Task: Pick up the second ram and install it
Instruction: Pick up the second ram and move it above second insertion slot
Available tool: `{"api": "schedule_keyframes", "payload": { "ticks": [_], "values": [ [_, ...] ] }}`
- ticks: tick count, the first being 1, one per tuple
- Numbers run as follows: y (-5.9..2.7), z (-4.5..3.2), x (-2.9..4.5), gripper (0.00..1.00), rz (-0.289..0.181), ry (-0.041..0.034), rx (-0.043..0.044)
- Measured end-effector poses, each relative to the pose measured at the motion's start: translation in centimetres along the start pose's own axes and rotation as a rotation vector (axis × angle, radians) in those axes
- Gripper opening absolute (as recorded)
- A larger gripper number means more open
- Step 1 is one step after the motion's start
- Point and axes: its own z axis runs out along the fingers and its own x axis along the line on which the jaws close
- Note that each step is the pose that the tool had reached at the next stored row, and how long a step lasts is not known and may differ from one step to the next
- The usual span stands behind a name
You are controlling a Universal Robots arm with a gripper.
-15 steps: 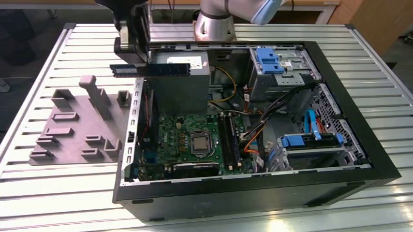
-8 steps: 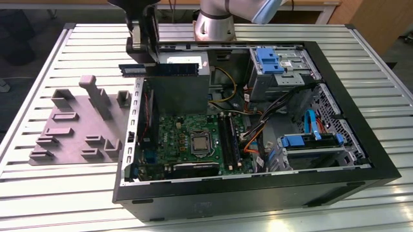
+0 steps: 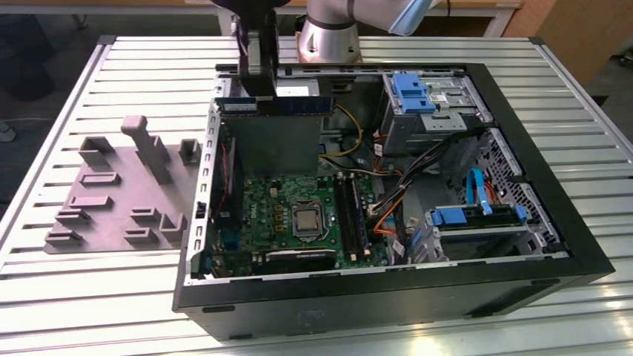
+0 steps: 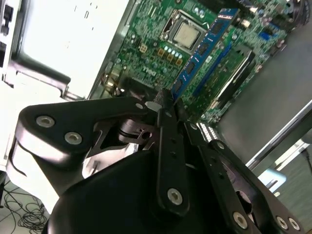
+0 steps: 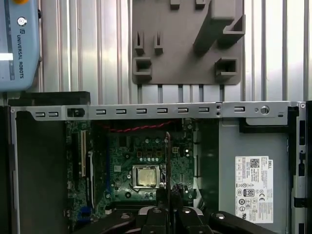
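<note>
1. The gripper (image 3: 261,93) has its jaws pinched narrow on the ram (image 3: 287,104). So the stick is in hand, up in the air over the far end of the open case (image 3: 396,304), not seated in anything.
2. The bit that matters: in the exterior view the ram's long axis runs 9-to-3, while the black slots (image 3: 354,215) on the board (image 3: 262,200) run 12-to-6. By my read, stick and slots are roughly a quarter turn off from each other.
3. From the ram, the slots sit at about 5 o'clock in that view, and lower, down on the case floor.
4. The grip is off-centre, with more of the stick poking out toward 3 o'clock. In the first wrist view the ram (image 5: 168,156) is edge-on, a thin line over the board.
5. Head count: one arm, so no "which is nearer" question. One gripper, one ram I'm sure of, one CPU socket (image 3: 307,221), two blue brackets (image 3: 411,93) and one grey fixture plate (image 3: 118,193) beside the case.
6. I can't count the slots cleanly, and I can't tell if one already has a stick in it.
</note>
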Motion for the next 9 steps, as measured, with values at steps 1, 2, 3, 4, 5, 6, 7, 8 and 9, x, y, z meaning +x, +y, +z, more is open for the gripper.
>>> {"api": "schedule_keyframes", "payload": {
  "ticks": [1,2,3,4,5,6,7,8,9],
  "values": [
    [-0.26,0.01,-0.01,0.14,0.0,0.0,0.0],
    [-0.51,0.01,-0.02,0.14,0.0,0.0001,-0.0001],
    [-0.77,0.02,-0.03,0.14,0.0,0.0,0.0],
    [-1.05,0.03,-0.03,0.14,0.0,0.0,0.0],
    [-1.37,0.03,-0.04,0.14,0.0,0.0,-0.0001],
    [-1.66,0.05,-0.05,0.14,0.0,0.0,0.0],
    [-1.96,0.05,-0.06,0.14,0.0,0.0,0.0],
    [-2.27,0.06,-0.07,0.14,0.0,0.0,0.0],
    [-2.58,0.06,-0.08,0.14,0.0,0.0001,-0.0001]
  ]
}}
